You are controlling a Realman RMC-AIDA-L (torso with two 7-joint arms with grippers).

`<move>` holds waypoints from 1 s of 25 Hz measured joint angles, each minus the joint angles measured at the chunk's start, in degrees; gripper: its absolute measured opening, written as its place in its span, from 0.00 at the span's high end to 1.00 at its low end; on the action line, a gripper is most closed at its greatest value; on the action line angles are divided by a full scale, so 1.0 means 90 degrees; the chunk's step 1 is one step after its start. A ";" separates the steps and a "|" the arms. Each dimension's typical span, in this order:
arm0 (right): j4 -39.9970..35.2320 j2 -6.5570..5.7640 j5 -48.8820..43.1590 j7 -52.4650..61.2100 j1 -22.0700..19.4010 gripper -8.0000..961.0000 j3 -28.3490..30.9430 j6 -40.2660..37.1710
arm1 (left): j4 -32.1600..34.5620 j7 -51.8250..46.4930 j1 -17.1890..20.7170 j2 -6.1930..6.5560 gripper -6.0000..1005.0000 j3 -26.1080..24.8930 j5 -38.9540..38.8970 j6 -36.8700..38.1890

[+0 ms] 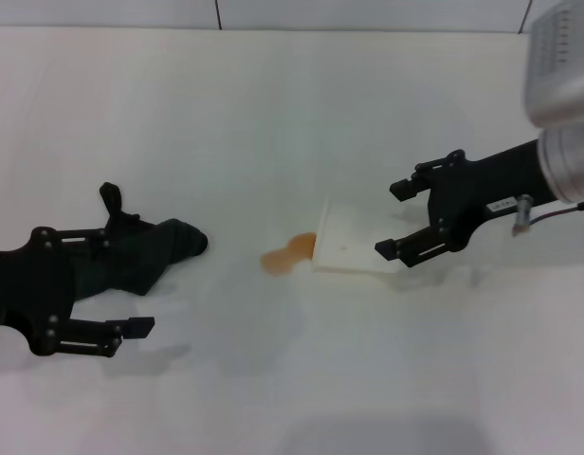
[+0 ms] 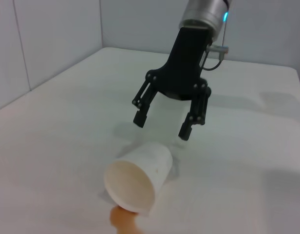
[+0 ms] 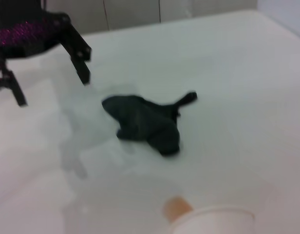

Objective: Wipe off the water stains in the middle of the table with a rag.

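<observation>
While the rag lies crumpled on the white table at the robot's left, the left claw hovers over it with its fingers spread wide, gripping nothing. The dark cloth stretches roughly left to right in the head view, its rounded bulk end pointing toward the table's middle; the right wrist view shows its thin loop-like tail sticking out at one end. The water stains, a small orange-brown blotch, sit in the middle of the table, well apart from the rag. A white paper cup lies tipped on its side just beside the blotch, its open mouth facing the liquid and touching its edge. The right claw hangs open at the cup's base end, holding nothing. Likely risks: a wiping pass could knock the cup and roll it, or spill more liquid. The left claw might also pinch only a loose fold and drag the rag unevenly.
</observation>
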 joint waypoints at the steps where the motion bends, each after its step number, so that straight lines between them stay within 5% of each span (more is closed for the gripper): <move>1: -0.0002 0.0003 -0.0087 0.0127 0.0062 0.12 -0.0074 0.0031 | -0.0004 0.0000 0.0000 0.0000 0.19 0.0000 0.0012 -0.0001; 12: 0.0116 0.0008 -0.1110 0.1778 0.1025 0.12 -0.0693 0.0024 | -0.0014 0.0066 -0.0027 -0.0046 0.20 -0.0001 0.0153 -0.0016; 25: 0.0922 0.0057 -0.1462 0.2089 0.1726 0.12 -0.1020 0.0063 | -0.0061 0.0077 -0.0017 -0.0078 0.20 -0.0001 0.0148 -0.0024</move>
